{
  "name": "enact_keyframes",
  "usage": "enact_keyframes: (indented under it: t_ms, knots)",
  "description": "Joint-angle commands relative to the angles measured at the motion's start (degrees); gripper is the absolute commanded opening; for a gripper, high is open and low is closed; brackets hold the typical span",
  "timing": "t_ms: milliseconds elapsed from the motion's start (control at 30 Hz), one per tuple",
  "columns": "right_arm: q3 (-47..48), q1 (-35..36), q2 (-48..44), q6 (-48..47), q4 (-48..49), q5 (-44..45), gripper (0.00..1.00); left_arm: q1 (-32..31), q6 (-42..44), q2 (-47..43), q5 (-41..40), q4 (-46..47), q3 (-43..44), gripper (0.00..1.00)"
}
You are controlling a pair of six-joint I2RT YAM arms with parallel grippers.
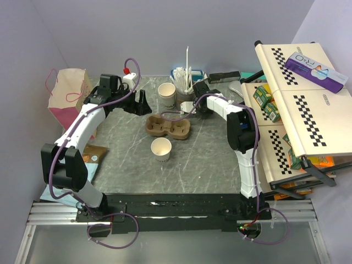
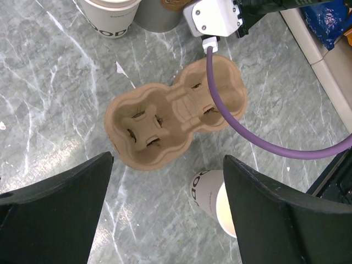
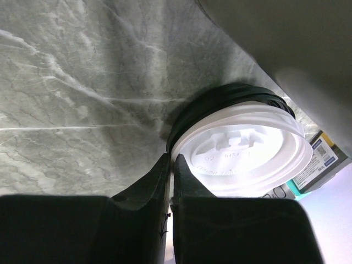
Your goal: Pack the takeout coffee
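Right hand (image 3: 172, 161) on lid (image 3: 242, 151) rim

The long purple-and-white box (image 1: 316, 69) on the cream checkered board (image 1: 300, 113) carries large white letters; "RO" can be made out. In the left wrist view, the far off-white paper cup (image 2: 110, 16) bears dark letters curving round it, and the near off-white paper cup (image 2: 212, 192) bears the same. Raised lettering on the round white plastic lid (image 3: 242, 148) is too faint to read.
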Motion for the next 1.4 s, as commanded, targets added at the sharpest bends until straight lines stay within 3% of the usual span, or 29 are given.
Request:
enact_keyframes:
  t_ms: [0, 167, 633, 1200, 1367]
  knots:
    - [1.3, 0.2, -4.5, 1.4, -1.4, 1.3, 0.08, 0.1, -0.7, -1.0, 1.5, 1.7, -0.3, 0.88]
    - [-1.2, 0.2, -8.2, 6.9, -1.1, -0.3, 0.0, 0.1, -1.2, -1.1, 2.1, 2.2, -0.6, 0.88]
    - [-3.3, -0.9, -13.2, 28.1, -3.4, -7.3, 0.0, -0.1, -1.1, -1.8, 3.4, 2.7, -1.5, 0.87]
    - [-13.5, -1.2, -16.2, 30.4, 2.2, -1.3, 0.0, -0.2, -1.2, -3.1, 3.3, 3.8, -4.5, 0.87]
    - [-11.1, -0.9, -14.5, 30.4, 6.1, -0.1, 0.0, -0.2, -1.3, -1.8, 3.9, 3.4, -3.1, 0.87]
